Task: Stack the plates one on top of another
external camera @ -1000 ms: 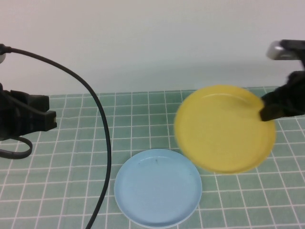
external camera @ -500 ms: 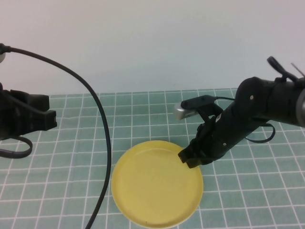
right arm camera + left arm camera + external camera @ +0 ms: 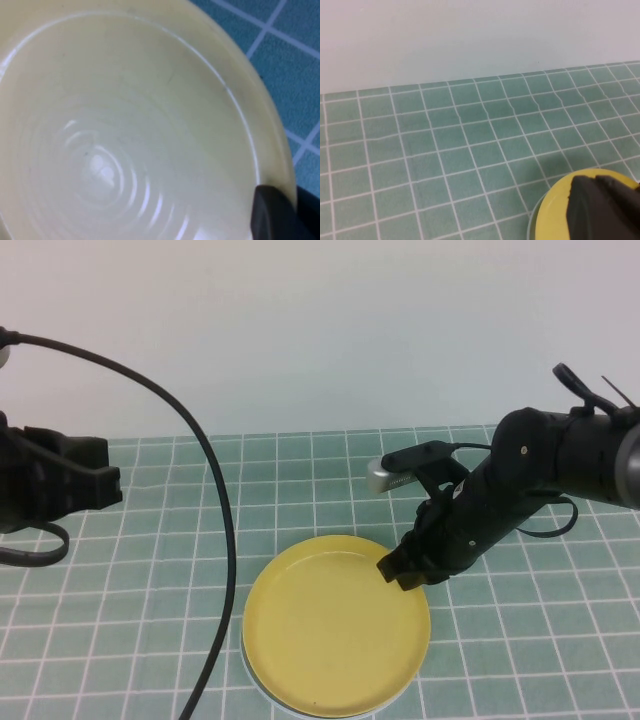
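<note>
- High view: we see the yellow plate (image 3: pixel 335 625) lying at the near middle of the green gridded mat (image 3: pixel 120 640), on top of a light blue plate (image 3: pixel 262 687) that shows only as a thin pale crescent under its near-left edge. The right gripper (image 3: pixel 400 571) sits at the yellow plate's far-right rim, jaws closed on that rim. The left gripper (image 3: pixel 85 485) hangs at the left edge, well apart from the plates; its jaws are shut on nothing. A black cable (image 3: pixel 215 510) curves down past the plates' left side.
- Left wrist view: we see the mat, the yellow plate (image 3: pixel 555 207) in 1 corner and a dark finger (image 3: pixel 602 210) in front of it.
- Right wrist view: the yellow plate (image 3: pixel 120 125) fills the frame, with 1 dark fingertip (image 3: pixel 275 215) on its rim.
</note>
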